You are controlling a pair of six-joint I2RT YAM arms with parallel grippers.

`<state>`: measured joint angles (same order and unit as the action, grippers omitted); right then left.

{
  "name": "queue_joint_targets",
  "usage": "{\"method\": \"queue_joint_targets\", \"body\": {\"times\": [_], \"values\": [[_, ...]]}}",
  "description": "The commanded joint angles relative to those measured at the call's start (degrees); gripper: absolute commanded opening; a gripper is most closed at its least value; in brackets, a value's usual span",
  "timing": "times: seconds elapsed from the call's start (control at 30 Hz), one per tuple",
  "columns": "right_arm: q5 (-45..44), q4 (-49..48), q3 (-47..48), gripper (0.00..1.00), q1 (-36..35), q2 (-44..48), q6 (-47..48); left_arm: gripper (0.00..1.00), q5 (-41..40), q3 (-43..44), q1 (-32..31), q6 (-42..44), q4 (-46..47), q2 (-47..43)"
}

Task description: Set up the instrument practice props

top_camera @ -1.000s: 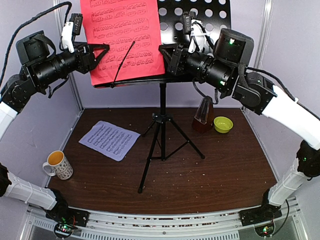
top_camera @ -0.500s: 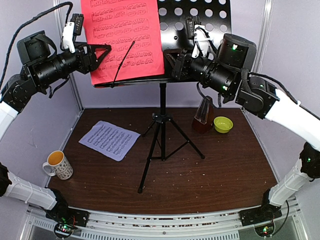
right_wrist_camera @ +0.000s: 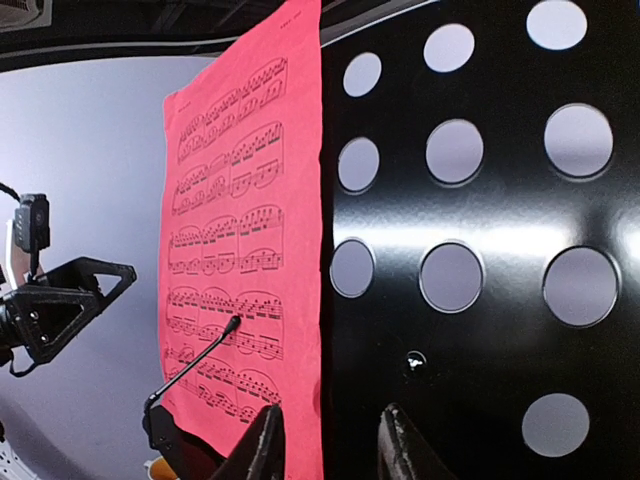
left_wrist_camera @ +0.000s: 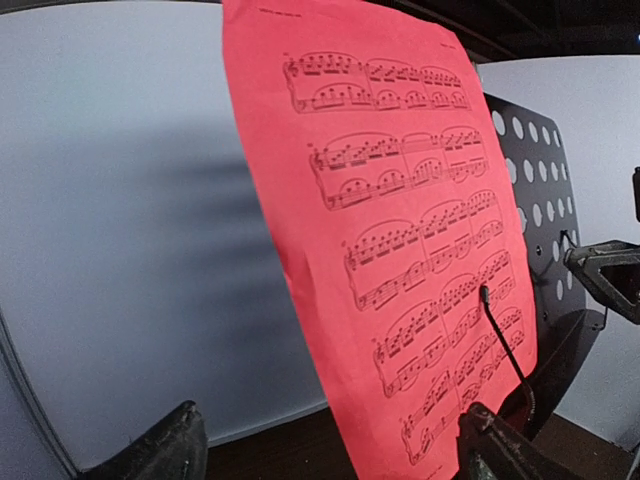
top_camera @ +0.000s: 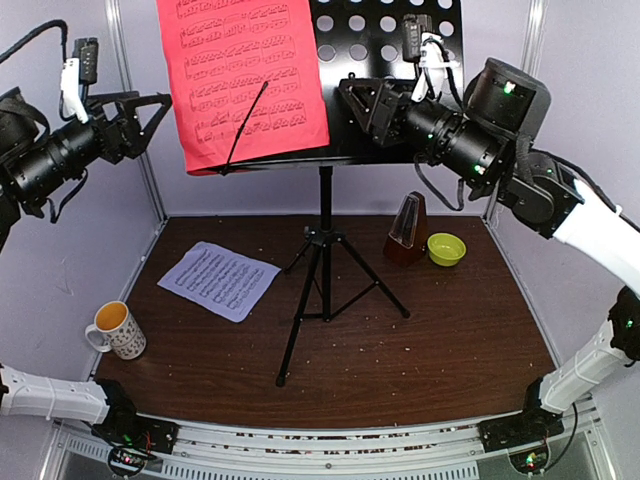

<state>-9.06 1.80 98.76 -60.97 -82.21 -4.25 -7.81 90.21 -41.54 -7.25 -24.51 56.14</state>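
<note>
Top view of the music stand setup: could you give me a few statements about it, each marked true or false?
The red sheet rests on the music stand. True.
The white sheet is on the stand too. False: it lies flat on the table.
The left gripper grips the red sheet. False: it is open, apart from the sheet.
The metronome stands beside the green bowl. True.

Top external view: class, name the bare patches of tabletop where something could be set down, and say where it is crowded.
Bare: front right of the table, between the music stand legs and the right wall; the near strip right of the mug. Crowded: back right, metronome beside bowl; white sheet at left.
</note>
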Motion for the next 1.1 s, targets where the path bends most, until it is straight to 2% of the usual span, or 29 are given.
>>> {"method": "queue_joint_targets", "body": {"times": [0.0,0.07,0.17,0.37,0.53,0.83,1.07], "values": [[3.1,-2.8,-1.7,0.39,0.2,2.8,0.9,0.89,-8.2,-4.0,0.7,-3.4,-0.8,-3.7],[3.9,-3.5,-2.6,0.44,0.2,4.0,1.0,0.89,-10.5,-6.7,2.0,-6.2,-1.8,-5.9],[4.8,-3.8,-4.0,0.55,0.2,5.7,1.2,0.90,-9.8,-10.5,7.6,-11.3,-4.3,-8.5],[5.4,-1.5,-6.5,0.74,0.2,9.8,2.2,0.90,4.4,-20.0,23.9,-20.4,-5.6,-9.0],[2.8,-0.7,-12.5,0.86,0.2,15.9,2.9,0.89,10.9,-30.9,31.4,-23.5,-1.3,-8.0],[-2.1,7.3,-18.9,0.97,1.4,23.9,-0.1,0.83,19.9,-41.5,31.8,-23.9,9.7,8.2],[-2.8,8.5,-29.4,1.00,4.7,32.5,-6.5,0.82,20.5,-40.4,29.3,-22.2,13.7,20.9]]}}
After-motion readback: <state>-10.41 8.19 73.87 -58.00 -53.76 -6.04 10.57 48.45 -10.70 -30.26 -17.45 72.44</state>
